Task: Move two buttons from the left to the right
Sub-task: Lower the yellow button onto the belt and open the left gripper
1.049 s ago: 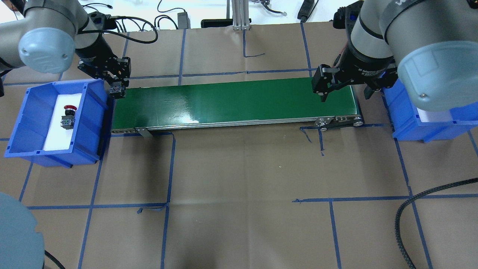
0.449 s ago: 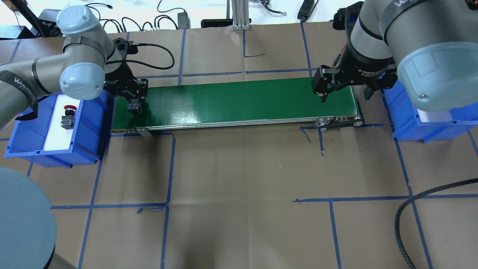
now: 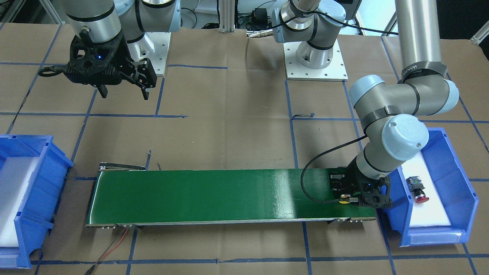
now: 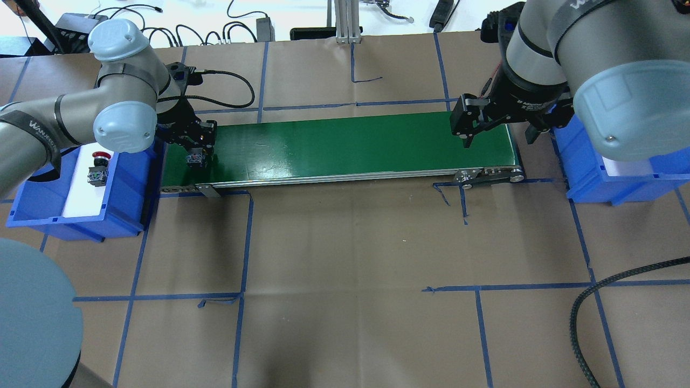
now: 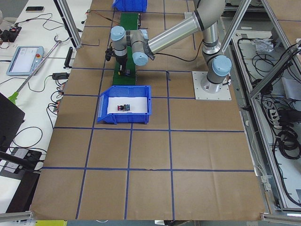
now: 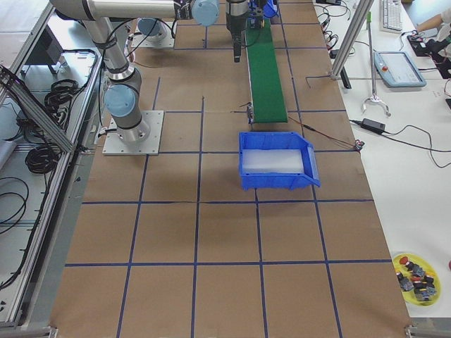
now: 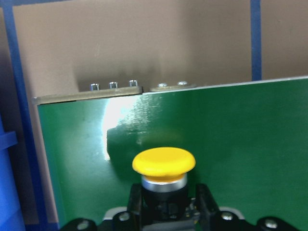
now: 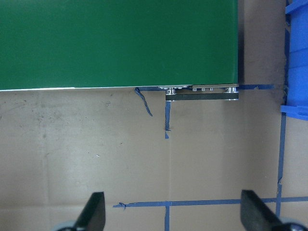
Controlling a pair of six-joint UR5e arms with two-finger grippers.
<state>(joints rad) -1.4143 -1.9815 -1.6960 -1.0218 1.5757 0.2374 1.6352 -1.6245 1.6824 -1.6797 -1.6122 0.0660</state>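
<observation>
My left gripper (image 4: pixel 195 155) is shut on the yellow button (image 7: pixel 163 163), gripping its black-and-grey body, low over the left end of the green conveyor belt (image 4: pixel 350 145). I cannot tell whether the button touches the belt. The yellow cap also shows in the front-facing view (image 3: pixel 344 200). The red button (image 4: pixel 98 167) lies on white foam in the left blue bin (image 4: pixel 132 183); it also shows in the front-facing view (image 3: pixel 417 190). My right gripper (image 4: pixel 498 134) is open and empty, high over the bare table beside the belt's right end, and in its wrist view (image 8: pixel 173 216) the fingers stand wide apart.
The right blue bin (image 4: pixel 593 178) with a white foam liner sits just past the belt's right end. A black braided cable (image 4: pixel 593 307) curls on the table at the front right. Cables and an aluminium post (image 4: pixel 345 21) lie beyond the far edge.
My left arm has come down over the belt's left end, still gripping the yellow button. The right arm has not moved.
</observation>
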